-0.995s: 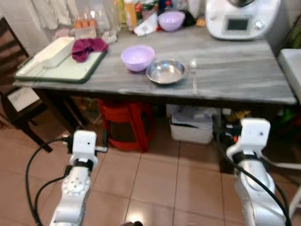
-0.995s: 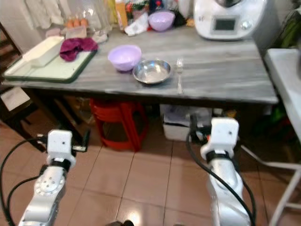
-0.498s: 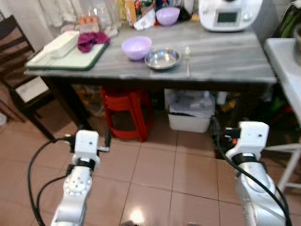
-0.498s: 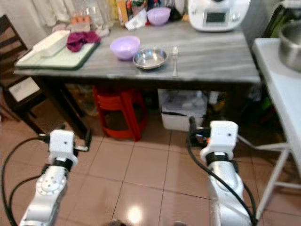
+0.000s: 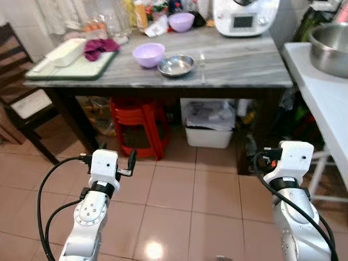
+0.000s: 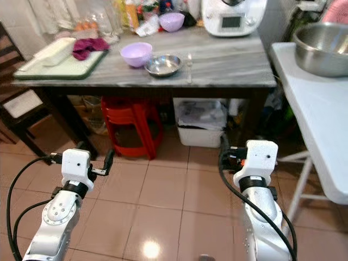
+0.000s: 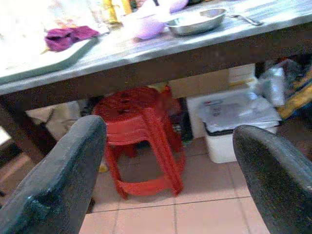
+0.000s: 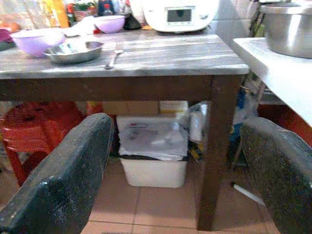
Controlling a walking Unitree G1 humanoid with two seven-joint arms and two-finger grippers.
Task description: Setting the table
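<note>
- While the robot stood back on the tiled floor (image 5: 179, 190), its left gripper (image 7: 170, 161) and right gripper (image 8: 175, 161) hung low, fingers spread, empty.
- Farther off, a red stool (image 5: 138, 122) and white bin (image 5: 209, 122) sat under the table (image 5: 244, 68).
- On top lay a steel bowl (image 5: 175, 65), a fork (image 5: 203, 60) just beside it, and a purple bowl (image 5: 149, 54).
- Judged: between placements; the next move called for approaching another item.

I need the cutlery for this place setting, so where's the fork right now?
The fork lies on the grey table, just right of the steel bowl, with the lilac bowl further left.
</note>
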